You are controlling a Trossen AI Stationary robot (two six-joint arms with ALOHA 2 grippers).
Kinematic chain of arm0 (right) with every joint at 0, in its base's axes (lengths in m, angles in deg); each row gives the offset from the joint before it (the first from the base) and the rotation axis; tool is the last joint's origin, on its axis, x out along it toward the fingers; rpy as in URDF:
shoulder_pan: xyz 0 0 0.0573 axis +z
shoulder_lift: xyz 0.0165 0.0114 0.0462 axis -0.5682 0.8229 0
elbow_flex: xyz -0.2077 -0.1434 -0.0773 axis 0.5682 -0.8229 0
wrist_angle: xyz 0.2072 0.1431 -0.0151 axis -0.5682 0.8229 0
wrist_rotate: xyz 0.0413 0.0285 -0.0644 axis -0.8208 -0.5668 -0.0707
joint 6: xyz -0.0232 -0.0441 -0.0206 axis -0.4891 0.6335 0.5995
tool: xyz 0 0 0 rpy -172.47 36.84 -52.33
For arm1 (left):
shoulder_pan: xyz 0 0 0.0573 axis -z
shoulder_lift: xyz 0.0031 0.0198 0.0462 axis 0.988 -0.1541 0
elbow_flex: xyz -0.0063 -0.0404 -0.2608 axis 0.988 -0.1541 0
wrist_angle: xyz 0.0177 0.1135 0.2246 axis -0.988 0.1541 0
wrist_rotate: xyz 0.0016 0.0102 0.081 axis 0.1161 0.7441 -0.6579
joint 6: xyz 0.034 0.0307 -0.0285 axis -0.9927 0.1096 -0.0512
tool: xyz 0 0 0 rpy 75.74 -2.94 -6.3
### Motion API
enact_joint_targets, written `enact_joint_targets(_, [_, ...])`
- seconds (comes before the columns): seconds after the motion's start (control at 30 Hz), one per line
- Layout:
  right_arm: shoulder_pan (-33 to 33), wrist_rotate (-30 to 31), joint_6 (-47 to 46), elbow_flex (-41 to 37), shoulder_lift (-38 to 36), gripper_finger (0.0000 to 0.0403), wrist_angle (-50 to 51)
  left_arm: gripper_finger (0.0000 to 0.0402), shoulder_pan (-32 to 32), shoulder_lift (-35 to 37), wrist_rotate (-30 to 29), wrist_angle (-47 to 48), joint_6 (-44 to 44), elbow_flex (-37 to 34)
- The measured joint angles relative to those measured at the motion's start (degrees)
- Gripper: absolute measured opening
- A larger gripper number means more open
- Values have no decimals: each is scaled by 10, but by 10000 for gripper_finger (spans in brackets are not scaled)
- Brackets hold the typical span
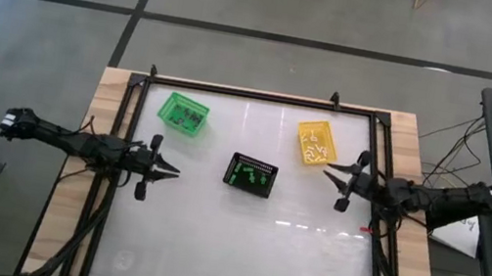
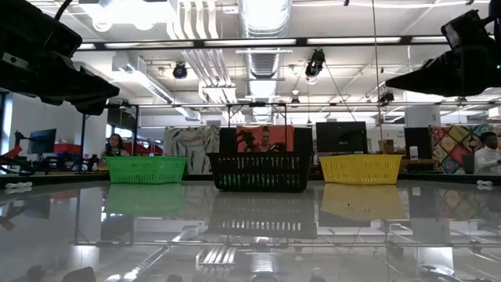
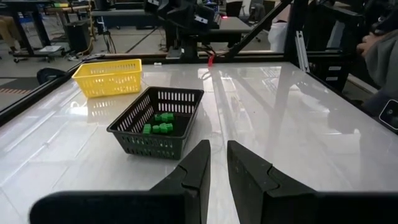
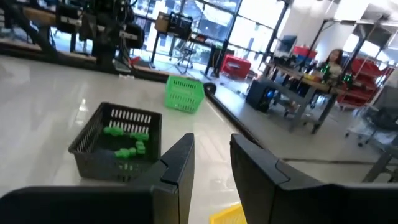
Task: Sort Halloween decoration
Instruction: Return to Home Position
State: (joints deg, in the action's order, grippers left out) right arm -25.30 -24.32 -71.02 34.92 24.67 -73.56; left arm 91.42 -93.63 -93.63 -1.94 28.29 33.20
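Note:
Green trinkets [image 1: 251, 173] lie in the black basket [image 1: 231, 181] at the table's middle; they also show as green trinkets [image 3: 160, 122] and green trinkets [image 4: 126, 141] in the wrist views. Pale trinkets [image 1: 315, 146] lie in the yellow basket [image 1: 304, 127]. A few dark small pieces [image 1: 189, 115] sit in the green basket [image 1: 172, 105]. My left gripper [image 1: 171, 171] hovers left of the black basket, open by a narrow gap [image 3: 219, 149]. My right gripper [image 1: 329, 176] hovers right of it, below the yellow basket, open [image 4: 211, 143]. Neither holds anything.
The three baskets stand in a row across the far half of the white table [image 1: 237, 256]: green basket [image 2: 146, 168], black basket [image 2: 260, 172], yellow basket [image 2: 361, 168]. A dark frame rail [image 1: 263, 95] runs along the far edge. People sit in the room behind the table.

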Motion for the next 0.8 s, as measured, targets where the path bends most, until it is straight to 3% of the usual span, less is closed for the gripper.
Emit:
enact_joint_targets(0.23, [-5,-1,-187,0,43,95,8,37,0,0,0,0,0,0])
enact_joint_targets(0.47, [-5,-92,-153,0,12,95,9,37,0,-2,0,0,0,0])
enact_joint_targets(0.63, [-5,-94,-140,0,-71,95,12,37,0,-2,0,0,0,0])
enact_joint_targets(0.8, [-5,-93,-140,-1,-71,95,-44,37,0,-4,0,-3,0,0])
